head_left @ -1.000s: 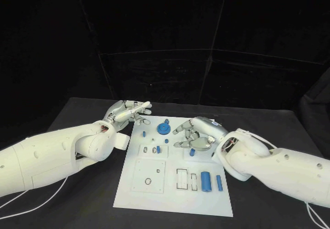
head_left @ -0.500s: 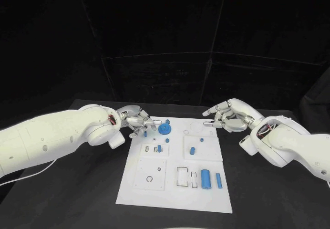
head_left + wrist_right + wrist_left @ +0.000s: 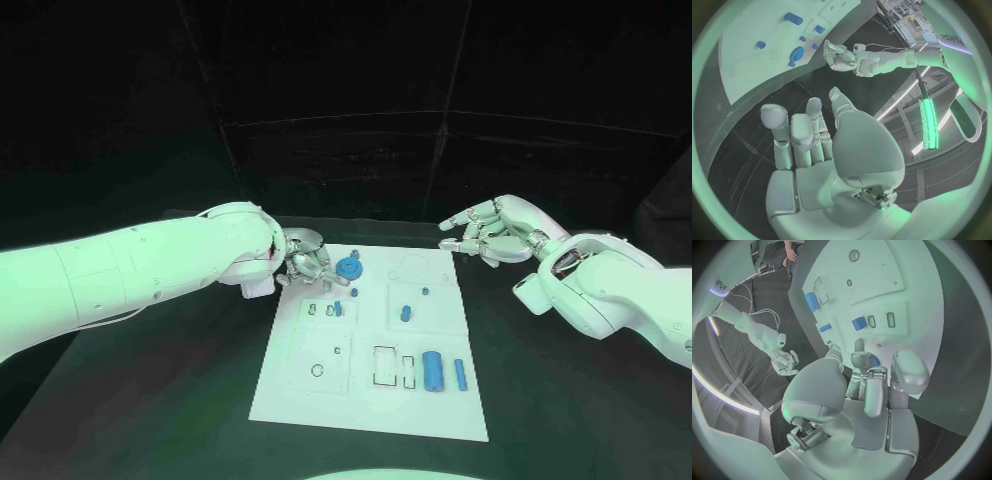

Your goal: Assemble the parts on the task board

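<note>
White task board (image 3: 296,385) lies flat in the middle of the black table (image 3: 144,400), w/ small blue parts on it.

Left hand (image 3: 304,258) is at the board's far left corner, just over the edge. Its fingers (image 3: 859,357) are curled in close together, tips pointing down at the board near the blue round part (image 3: 346,269). Can't tell if a tip touches the board or that part. Nothing seen held in it. In the left wrist view the same blue round part (image 3: 874,360) peeks out just behind the fingertips.

Right hand (image 3: 489,231) is off the board, up over the black table by the board's far right corner. Its fingers (image 3: 792,135) are loosely bent & a bit apart, w/ nothing in them. The right wrist view shows the palm open & bare, w/ the board (image 3: 748,55) well apart from it & the left hand (image 3: 841,56) at the board's edge.

Parts on the board, head view:
- blue round part near the far left corner, next to the left hand
- small blue peg (image 3: 338,307) standing in a slot in the left middle
- small blue bit (image 3: 353,295) just beside it
- short blue piece (image 3: 405,313) lying in the right middle, a tiny blue dot (image 3: 424,292) beyond it
- big blue cylinder (image 3: 431,372) & a thin blue rod (image 3: 460,374) side by side near the right front, next to an empty slot (image 3: 382,366)
- a small ring-shaped hole (image 3: 317,370) on the left front panel
</note>
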Motion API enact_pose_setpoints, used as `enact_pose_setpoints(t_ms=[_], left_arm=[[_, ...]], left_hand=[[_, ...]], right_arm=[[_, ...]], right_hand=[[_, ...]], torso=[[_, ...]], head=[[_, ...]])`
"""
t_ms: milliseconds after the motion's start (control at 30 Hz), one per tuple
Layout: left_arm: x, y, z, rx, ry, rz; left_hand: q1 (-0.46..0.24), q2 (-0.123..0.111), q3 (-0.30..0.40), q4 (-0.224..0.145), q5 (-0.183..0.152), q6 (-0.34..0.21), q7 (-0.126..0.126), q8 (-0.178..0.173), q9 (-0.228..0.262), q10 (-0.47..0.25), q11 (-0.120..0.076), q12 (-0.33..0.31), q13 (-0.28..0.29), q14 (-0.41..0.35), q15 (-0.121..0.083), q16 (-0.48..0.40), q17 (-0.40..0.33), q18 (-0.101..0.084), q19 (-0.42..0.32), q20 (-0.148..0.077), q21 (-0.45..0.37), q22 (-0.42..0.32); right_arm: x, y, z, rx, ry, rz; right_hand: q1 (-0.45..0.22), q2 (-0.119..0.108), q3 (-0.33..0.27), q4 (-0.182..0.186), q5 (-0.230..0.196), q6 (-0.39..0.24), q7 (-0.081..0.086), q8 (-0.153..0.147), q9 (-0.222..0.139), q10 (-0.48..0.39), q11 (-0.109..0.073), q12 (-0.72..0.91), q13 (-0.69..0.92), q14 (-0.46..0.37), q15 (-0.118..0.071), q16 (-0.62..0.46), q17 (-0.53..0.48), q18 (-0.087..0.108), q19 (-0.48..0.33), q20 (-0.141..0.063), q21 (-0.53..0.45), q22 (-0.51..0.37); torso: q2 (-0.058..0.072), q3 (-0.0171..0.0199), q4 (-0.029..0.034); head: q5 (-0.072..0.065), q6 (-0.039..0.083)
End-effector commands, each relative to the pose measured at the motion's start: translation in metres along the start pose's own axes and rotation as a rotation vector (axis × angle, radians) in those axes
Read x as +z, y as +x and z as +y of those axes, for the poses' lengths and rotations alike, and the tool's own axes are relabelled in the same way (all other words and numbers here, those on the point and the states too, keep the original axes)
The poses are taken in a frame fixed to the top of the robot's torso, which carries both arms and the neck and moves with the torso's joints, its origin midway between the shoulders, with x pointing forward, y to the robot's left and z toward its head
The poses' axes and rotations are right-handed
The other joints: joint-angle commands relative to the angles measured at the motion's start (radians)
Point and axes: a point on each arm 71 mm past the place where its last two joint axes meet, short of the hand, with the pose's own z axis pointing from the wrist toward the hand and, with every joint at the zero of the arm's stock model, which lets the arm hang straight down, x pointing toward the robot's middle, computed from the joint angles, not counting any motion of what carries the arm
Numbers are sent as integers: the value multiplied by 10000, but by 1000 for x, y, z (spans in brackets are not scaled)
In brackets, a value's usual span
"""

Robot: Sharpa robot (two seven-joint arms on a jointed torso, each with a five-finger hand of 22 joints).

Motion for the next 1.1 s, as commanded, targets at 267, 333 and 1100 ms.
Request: enact_pose_setpoints(t_ms=[267, 333, 1100], left_arm=[[13, 3, -15, 1079, -392, 369], [15, 4, -16, 1253, -451, 454], [23, 6, -18, 2024, -840, 1160]], left_hand=[[-117, 206, -311, 17, -3, -238, -96, 557, 565, 255, -58, 415, 451, 1027, -91, 223, 2517, -208, 178, -59, 442, 653], [-145, 223, -354, 22, -3, -267, -109, 634, 650, 288, -68, 476, 518, 1038, -98, 253, 2563, -222, 195, -66, 512, 756], [-249, 348, -497, 29, -6, -369, -156, 914, 984, 381, -108, 653, 714, 1053, -129, 297, 2628, -271, 242, -94, 745, 1104]], right_arm=[[3, 0, -1, 181, 114, 87], [3, 0, -2, 181, 131, 96], [5, 0, -4, 176, 227, 165]], right_hand=[[-7, 88, -86, 24, 81, 6, 0, -3, -14, 18, -15, -51, -38, 4, -29, -69, -35, 161, -18, -19, -65, -40], [-10, 89, -93, 26, 86, 5, 1, -4, -14, 19, -15, -58, -46, 5, -28, -77, -40, 162, -19, -20, -73, -50], [-12, 112, -147, 35, 186, -6, 1, -8, -13, 29, -16, -102, -100, 24, -30, -141, -56, 162, 10, -22, -123, -88]], torso=[[20, -20, -3], [23, -22, 1], [64, -46, -5]], head=[[3, -19], [4, -36], [8, -138]])
